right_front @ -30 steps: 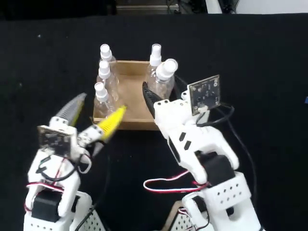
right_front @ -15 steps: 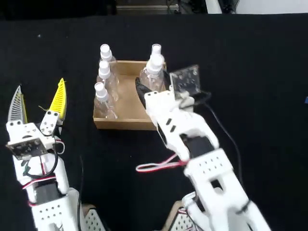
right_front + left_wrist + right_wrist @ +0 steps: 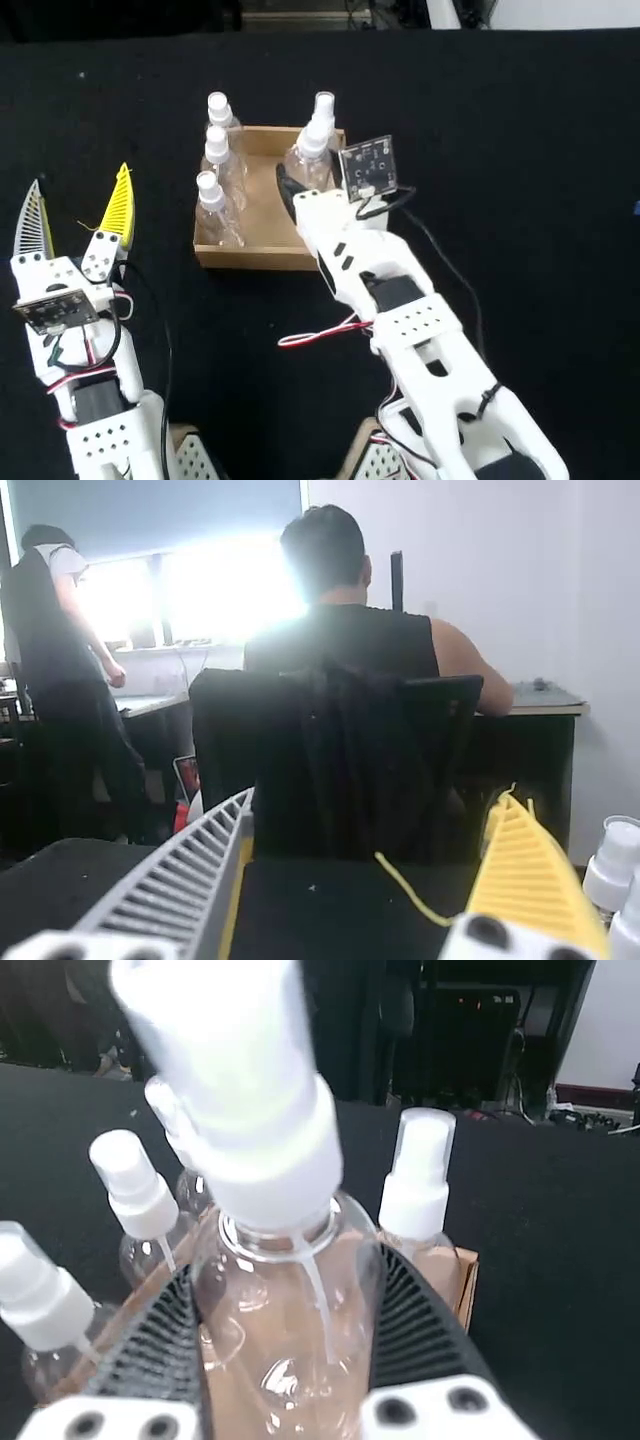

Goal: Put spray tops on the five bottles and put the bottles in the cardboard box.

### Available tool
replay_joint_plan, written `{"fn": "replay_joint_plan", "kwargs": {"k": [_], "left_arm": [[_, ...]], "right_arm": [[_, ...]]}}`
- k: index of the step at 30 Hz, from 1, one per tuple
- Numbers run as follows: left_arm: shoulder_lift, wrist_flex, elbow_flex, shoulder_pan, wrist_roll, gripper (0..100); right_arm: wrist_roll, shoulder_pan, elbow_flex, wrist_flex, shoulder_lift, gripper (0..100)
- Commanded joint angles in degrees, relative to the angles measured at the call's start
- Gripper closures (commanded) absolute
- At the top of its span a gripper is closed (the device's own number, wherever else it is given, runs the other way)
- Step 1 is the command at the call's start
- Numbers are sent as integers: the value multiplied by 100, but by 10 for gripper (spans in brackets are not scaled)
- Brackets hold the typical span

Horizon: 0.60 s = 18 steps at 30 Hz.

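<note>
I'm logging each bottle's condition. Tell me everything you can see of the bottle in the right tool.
The bottle is clear plastic, apparently empty, with a white spray top fitted and a thin dip tube inside. The right tool's ribbed black fingers clamp its body. It leans slightly over the right side of the cardboard box, near another capped bottle. Whether its base touches the box floor cannot be seen.

The left gripper [image 3: 80, 195] swings away from the cardboard box [image 3: 250, 256]; the right gripper [image 3: 306, 188] pushes its bottle [image 3: 312, 152] farther over it.
</note>
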Motion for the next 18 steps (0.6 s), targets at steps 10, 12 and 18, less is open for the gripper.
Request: {"fn": "replay_joint_plan", "kwargs": {"k": [10, 12, 18], "left_arm": [[-35, 35, 127, -48, -9, 667], [-35, 35, 127, -48, -9, 667], [-35, 35, 127, -48, -9, 667]], "right_arm": [[-9, 325, 48, -1310, 1121, 988], [-9, 325, 48, -1398, 1314, 988], [18, 316, 48, -1380, 1701, 988]]}}
